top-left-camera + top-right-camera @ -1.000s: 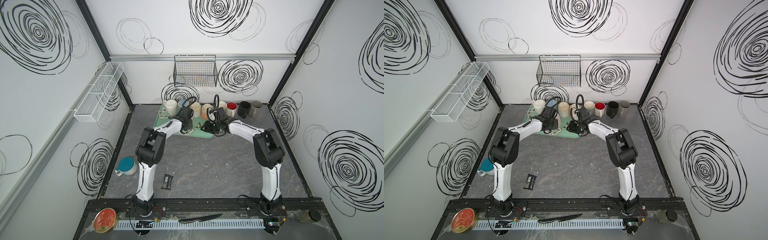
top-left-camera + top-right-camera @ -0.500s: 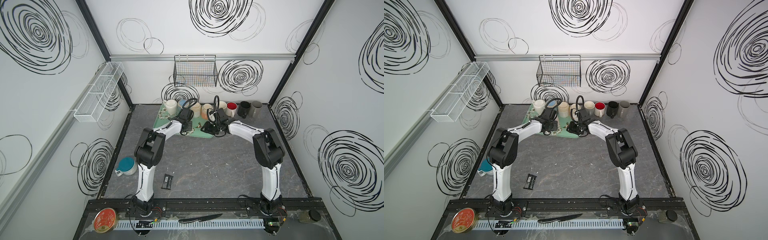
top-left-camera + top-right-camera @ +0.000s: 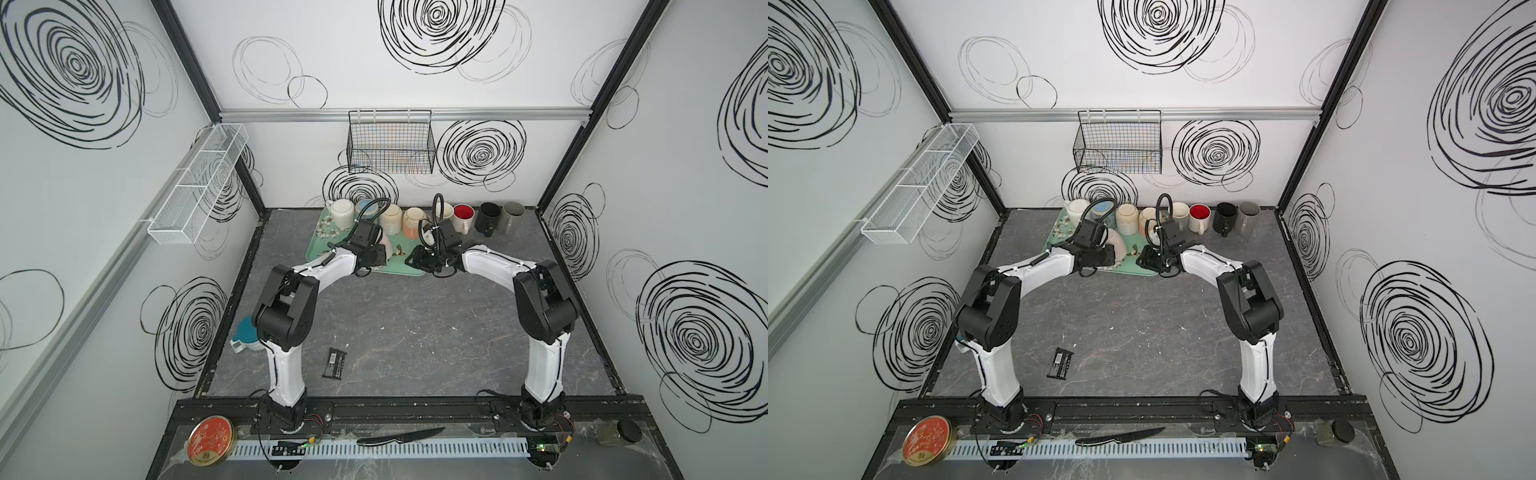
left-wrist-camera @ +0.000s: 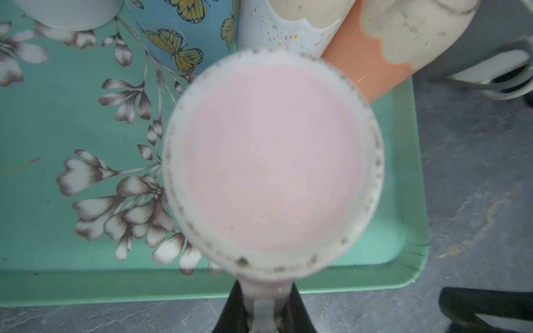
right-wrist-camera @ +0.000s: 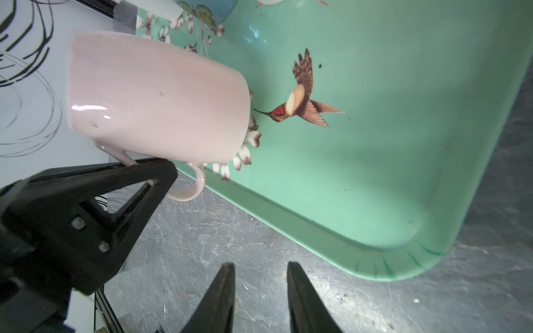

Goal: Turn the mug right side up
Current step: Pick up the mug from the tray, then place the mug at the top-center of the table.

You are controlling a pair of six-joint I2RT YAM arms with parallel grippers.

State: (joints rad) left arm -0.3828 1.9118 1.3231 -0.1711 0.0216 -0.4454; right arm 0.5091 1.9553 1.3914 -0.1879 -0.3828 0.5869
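Observation:
A pale pink mug (image 5: 155, 103) hangs tilted over the green flowered tray (image 5: 375, 173), base up and rim toward the tray floor; whether the rim touches it I cannot tell. Its flat base (image 4: 271, 158) faces the left wrist view. My left gripper (image 4: 264, 291) is shut on the mug's handle (image 5: 190, 190), and one black finger (image 5: 129, 187) shows in the right wrist view. In both top views the mug (image 3: 387, 248) (image 3: 1117, 245) sits just beyond the left gripper (image 3: 372, 257) (image 3: 1098, 255). My right gripper (image 5: 259, 266) (image 3: 419, 259) stands open and empty over the table by the tray's front rim.
Several other mugs line the back: a blue butterfly mug (image 4: 178, 34), a speckled one (image 4: 277, 28) and an orange-and-cream one (image 4: 375, 57) on the tray, then red-lined (image 3: 464, 216), black (image 3: 487, 218) and grey (image 3: 512, 216) mugs on the table. A black packet (image 3: 335, 363) lies near the front.
My left gripper's jaws have closed onto the pink mug's handle. The right arm has moved slightly.

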